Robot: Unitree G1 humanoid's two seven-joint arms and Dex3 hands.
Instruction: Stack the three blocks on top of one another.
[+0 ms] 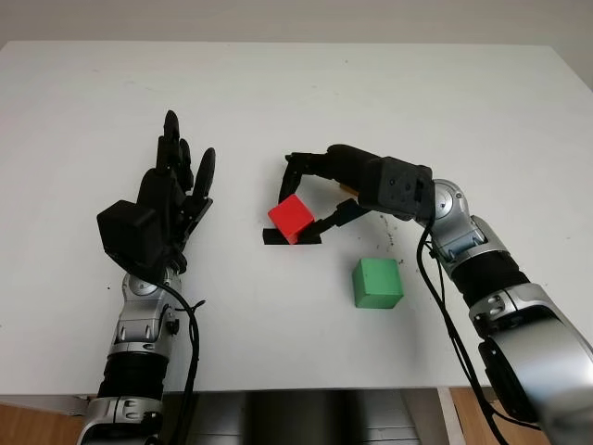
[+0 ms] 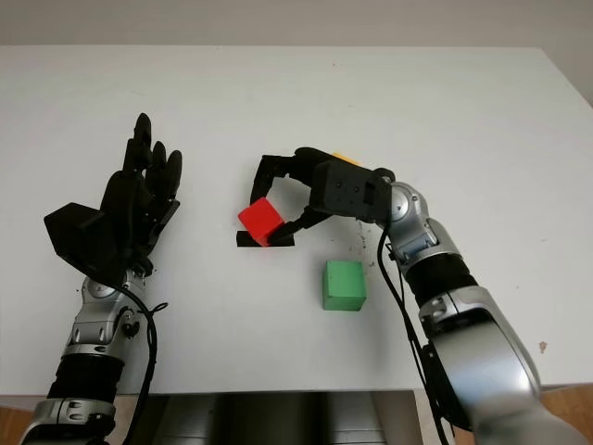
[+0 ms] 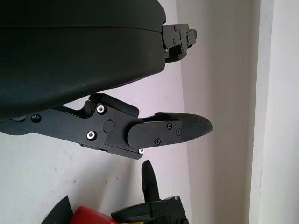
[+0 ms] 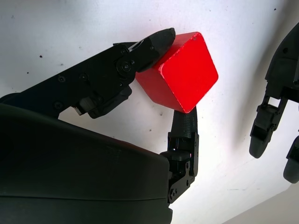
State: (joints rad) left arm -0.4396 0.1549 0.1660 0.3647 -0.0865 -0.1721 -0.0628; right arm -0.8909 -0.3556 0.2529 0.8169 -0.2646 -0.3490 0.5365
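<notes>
My right hand (image 1: 301,209) is shut on the red block (image 1: 291,216) at the middle of the white table (image 1: 296,83). The right wrist view shows the red block (image 4: 184,74) tilted, pinched between one finger (image 4: 149,46) and the thumb (image 4: 184,128). A green block (image 1: 377,283) lies on the table in front of that hand, apart from it. Behind the hand's back, a sliver of a yellow block (image 2: 345,158) peeks out; the rest is hidden. My left hand (image 1: 185,162) is open, held up at the left of the red block.
The table's front edge (image 1: 306,387) runs close below the green block. The right forearm (image 1: 473,250) and its cables cross the table's right side. Bare white surface stretches behind both hands.
</notes>
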